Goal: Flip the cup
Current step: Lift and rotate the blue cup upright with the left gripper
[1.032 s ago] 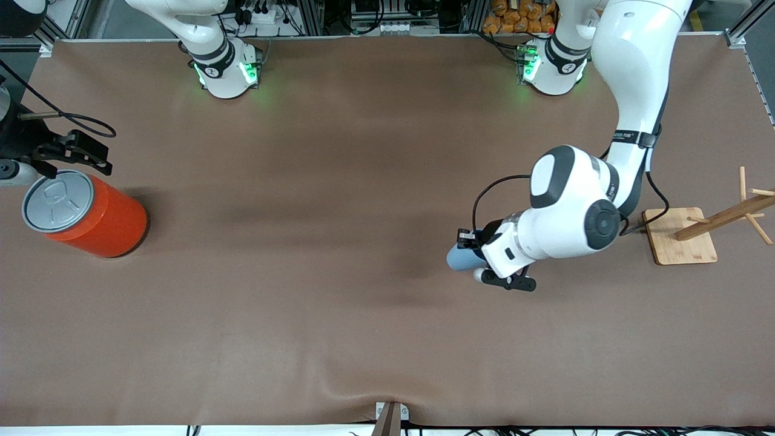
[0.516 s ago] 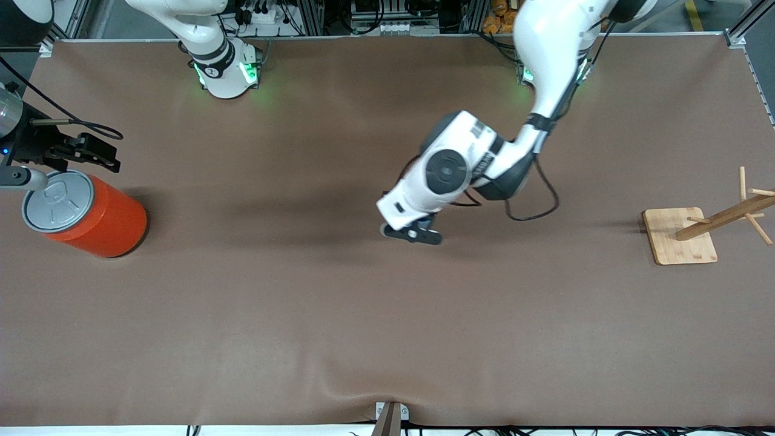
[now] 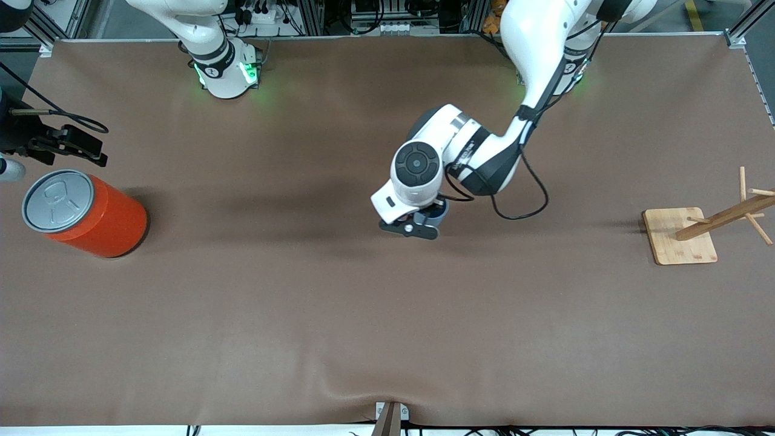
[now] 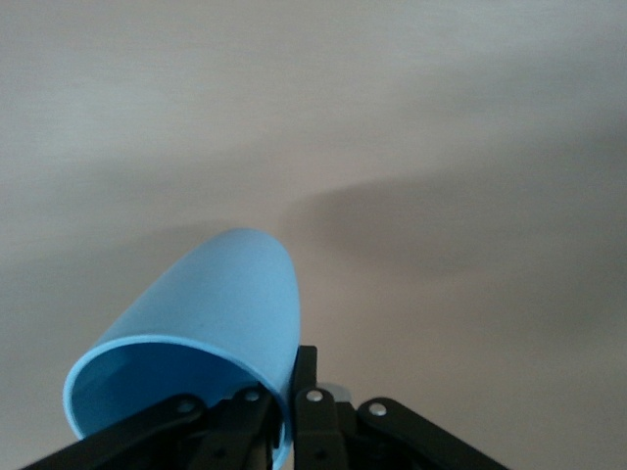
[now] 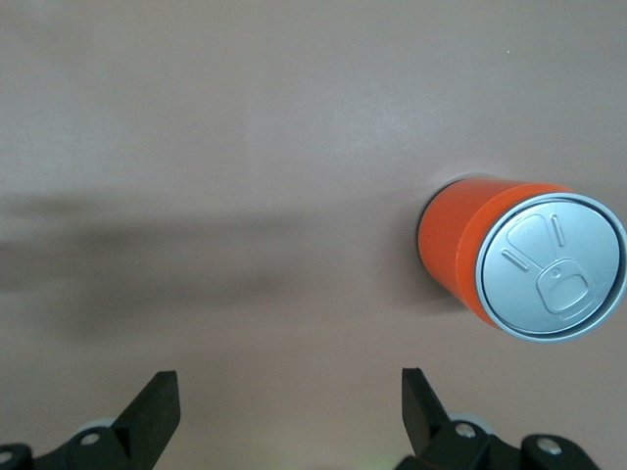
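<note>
The left gripper (image 3: pixel 427 225) hangs over the middle of the table (image 3: pixel 387 339), and the light-blue cup (image 4: pixel 211 333) is pinched by its rim between the fingers (image 4: pixel 312 423), one inside the mouth and one outside. In the left wrist view the cup's closed end points away from the claw toward the cloth below, so it looks roughly upright, though how high it sits above the table cannot be read. In the front view only a sliver of that cup (image 3: pixel 437 212) peeks out under the arm's wrist.

The hold is a thin-wall rim pinch, off to one side of the mouth. If the wrist turns fast, the cup could pivot or slip out; released from too high, it could tip and roll.

Toward the right arm's end, the right gripper (image 5: pixel 284 411) waits with fingers spread and empty, just beside the orange can (image 3: pixel 85 213), whose grey pull-tab lid (image 5: pixel 551 266) the front view and the right wrist view both show plainly
</note>
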